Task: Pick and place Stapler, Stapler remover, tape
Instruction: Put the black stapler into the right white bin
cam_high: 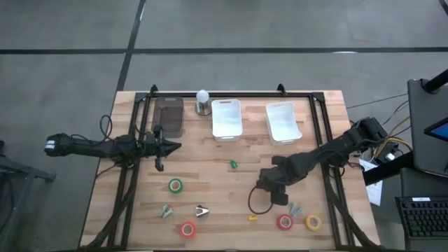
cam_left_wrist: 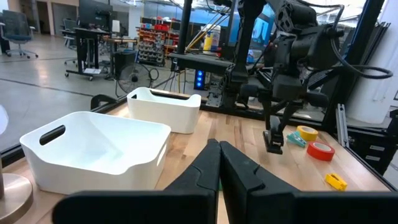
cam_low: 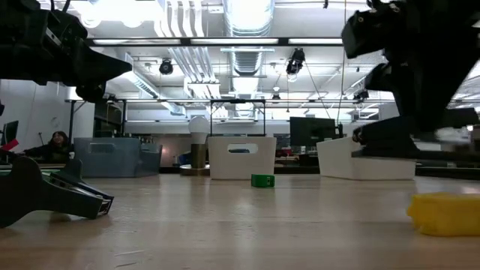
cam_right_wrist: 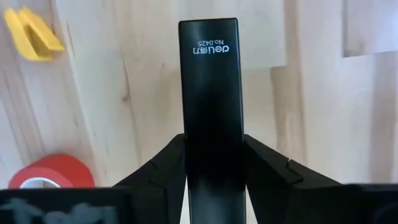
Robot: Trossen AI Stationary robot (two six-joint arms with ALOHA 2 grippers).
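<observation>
My right gripper [cam_high: 278,194] is shut on a black stapler [cam_right_wrist: 209,81] over the table's near right part. It also shows in the left wrist view [cam_left_wrist: 273,138], just above the wood. My left gripper [cam_high: 173,147] is shut and empty above the table's left middle. Tape rolls lie flat on the table: green [cam_high: 175,185], red [cam_high: 187,229], red [cam_high: 284,222] and yellow [cam_high: 313,222]. Claw-shaped staple removers lie about: green [cam_high: 233,164], yellow [cam_high: 253,218], teal [cam_high: 295,208], black [cam_high: 202,211]. My right gripper pinches the stapler's two long sides [cam_right_wrist: 186,140] between its two fingers [cam_right_wrist: 163,167]. The stapler lies across the fingers and sticks out well from between them. The fingers slant down toward the table. The stapler looks lifted clear of the wood.
Two white bins [cam_high: 227,117] [cam_high: 283,122] and a dark bin [cam_high: 169,115] stand along the far edge, with a white bulb on a round base [cam_high: 203,101] between them. A black frame [cam_high: 231,94] runs around the table. Another teal remover [cam_high: 166,211] lies near left.
</observation>
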